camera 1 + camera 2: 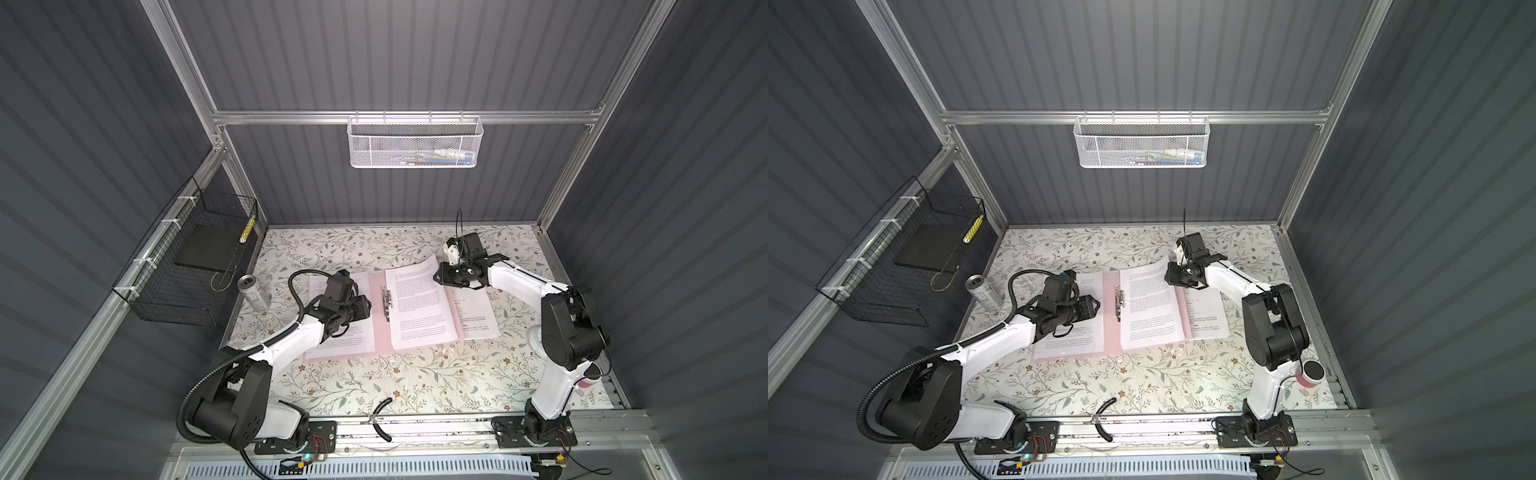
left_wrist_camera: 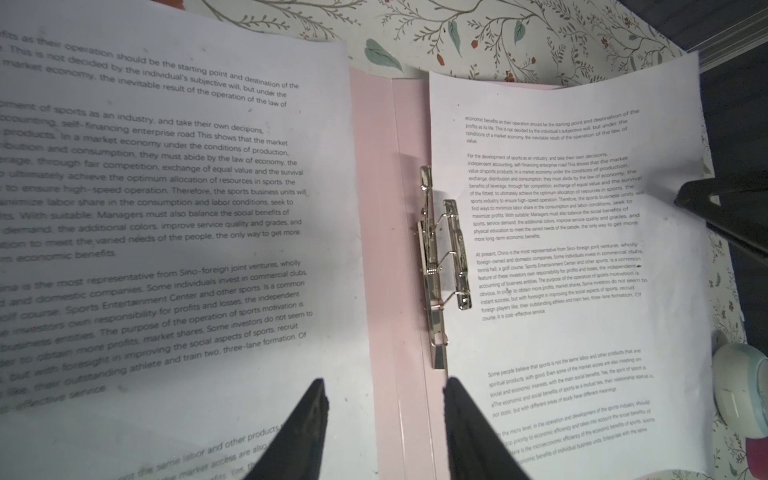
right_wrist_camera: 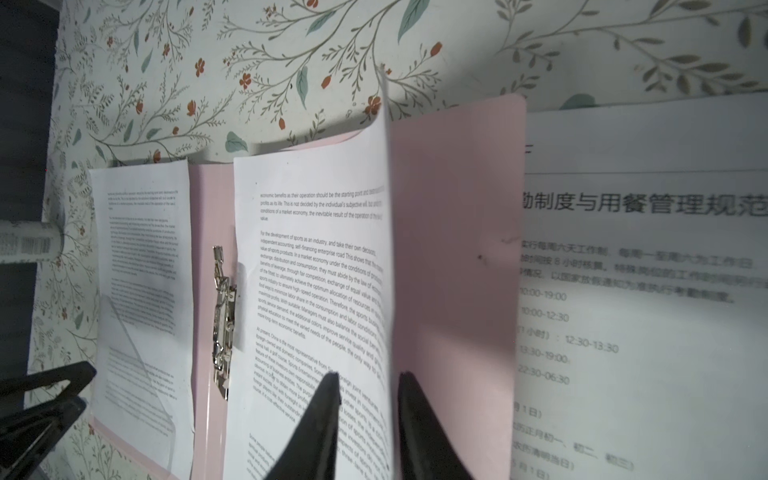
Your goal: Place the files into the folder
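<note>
The pale pink folder [image 1: 379,332] [image 1: 1111,328] lies open on the table, its metal clip [image 2: 440,257] [image 3: 222,320] along the spine. One printed sheet [image 1: 357,336] [image 2: 166,208] lies on its left cover. Another sheet [image 1: 419,307] [image 3: 316,270] lies on the right cover, its outer edge lifted and curling. That edge stands between the parted fingers of my right gripper [image 1: 436,277] [image 3: 368,376], which is open. A third sheet [image 1: 478,320] [image 3: 644,291] lies to the right, partly under the cover. My left gripper [image 1: 368,309] [image 2: 384,382] is open above the spine, holding nothing.
A metal can [image 1: 253,293] stands left of the folder. A black wire basket [image 1: 187,266] with a black slab [image 1: 208,247] hangs on the left wall, and a white mesh basket [image 1: 413,141] on the back rail. Pliers [image 1: 380,415] lie at the front edge; a pink cup [image 1: 1312,374] stands at right.
</note>
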